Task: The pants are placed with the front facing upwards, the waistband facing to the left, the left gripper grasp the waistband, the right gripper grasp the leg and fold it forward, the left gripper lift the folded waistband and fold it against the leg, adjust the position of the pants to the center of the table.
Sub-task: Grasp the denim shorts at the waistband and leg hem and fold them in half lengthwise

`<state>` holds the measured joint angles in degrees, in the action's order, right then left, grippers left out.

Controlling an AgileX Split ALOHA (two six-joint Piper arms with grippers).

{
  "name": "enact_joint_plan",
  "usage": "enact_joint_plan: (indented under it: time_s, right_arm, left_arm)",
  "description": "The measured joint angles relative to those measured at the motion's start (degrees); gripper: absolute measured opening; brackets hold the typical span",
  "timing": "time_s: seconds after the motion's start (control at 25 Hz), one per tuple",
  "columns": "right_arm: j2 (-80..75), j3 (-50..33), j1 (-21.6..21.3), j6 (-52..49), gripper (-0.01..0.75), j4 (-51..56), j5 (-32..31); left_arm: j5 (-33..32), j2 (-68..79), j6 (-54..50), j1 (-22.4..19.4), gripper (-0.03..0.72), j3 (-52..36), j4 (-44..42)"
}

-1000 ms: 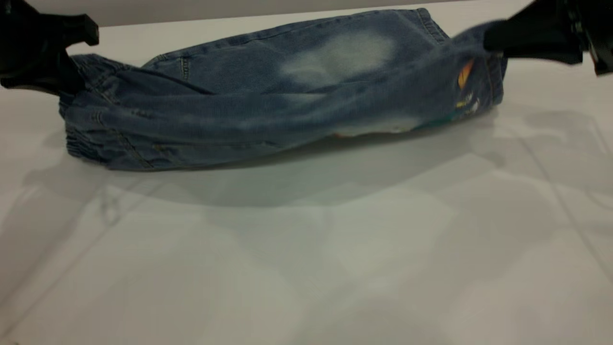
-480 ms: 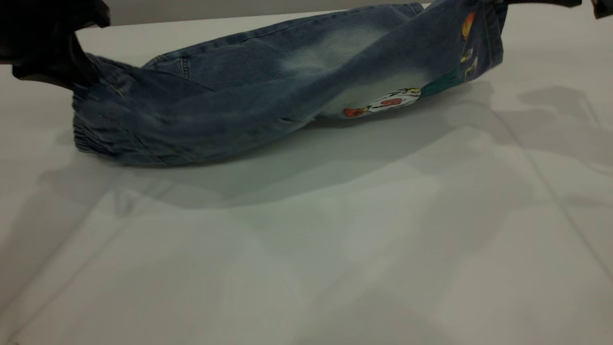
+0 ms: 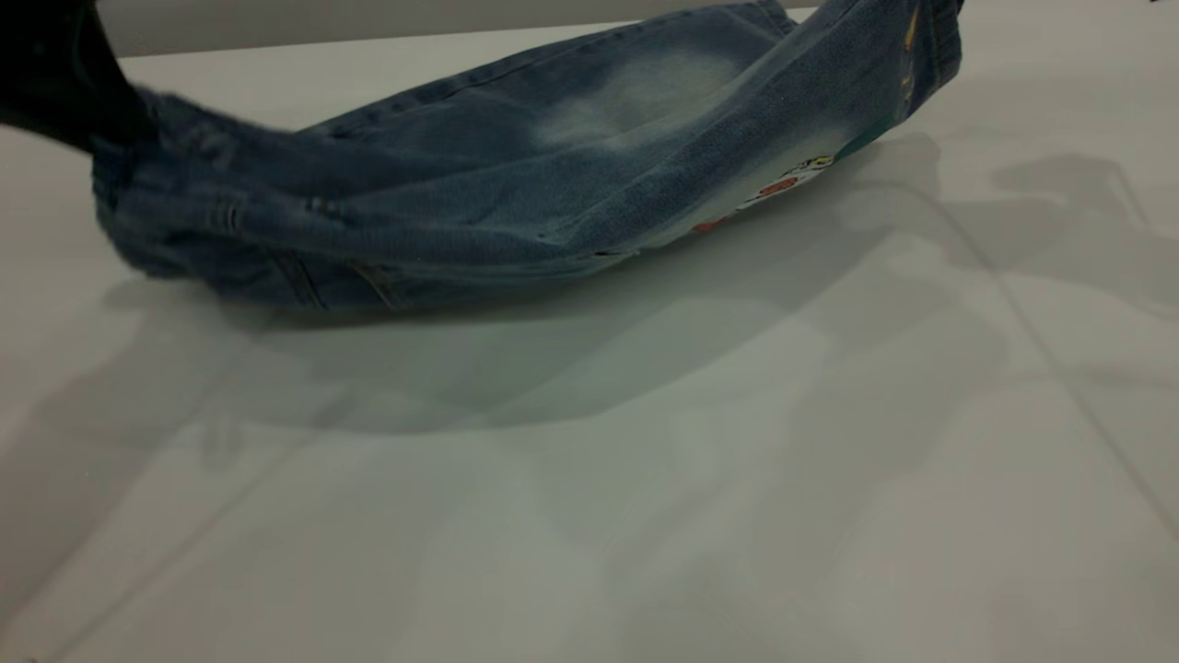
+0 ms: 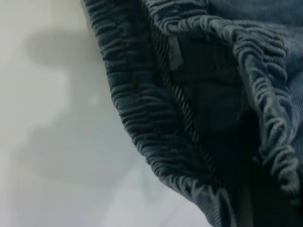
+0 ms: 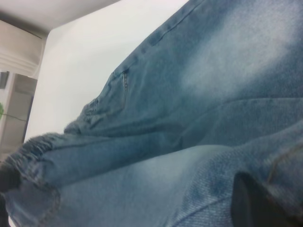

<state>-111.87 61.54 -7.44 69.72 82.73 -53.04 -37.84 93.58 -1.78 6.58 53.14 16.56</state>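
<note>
The pants (image 3: 516, 203) are soft washed denim cloth, waistband (image 4: 142, 123) ruched; the table (image 3: 645, 479) smooth, faintly glossy.

Blue denim pants (image 3: 516, 203) stretched, both ends lifted, middle sagging onto table (image 3: 645, 479); leg (image 3: 829, 101) raised.

The left claw (image 3: 55, 87) sits at the exterior view's upper left edge, a dark mass raised off the counter (image 3: 645, 479) and clamped on the waistband (image 4: 142, 123) of the pants (image 3: 516, 203). The right claw is out of that view past the top right corner; in the right wrist view one dark finger (image 5: 255, 208) presses against the leg (image 5: 199, 179), pinching the lifted denim.
</note>
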Motion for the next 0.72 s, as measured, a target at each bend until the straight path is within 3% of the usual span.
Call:
enact_joint_plan:
  time_s: [0.12,0.72]
  right_arm:
    - [0.0,0.0,0.0,-0.1,0.027,-0.1,0.0]
    - [-0.1,0.9,0.1,-1.4,0.027,-0.8,3.5]
  left_arm:
    - [-1.5,0.1,0.0,0.0,0.067,-0.4,-0.2]
    - [4.0,5.6,-1.9,-0.1,0.067,0.4,1.4]
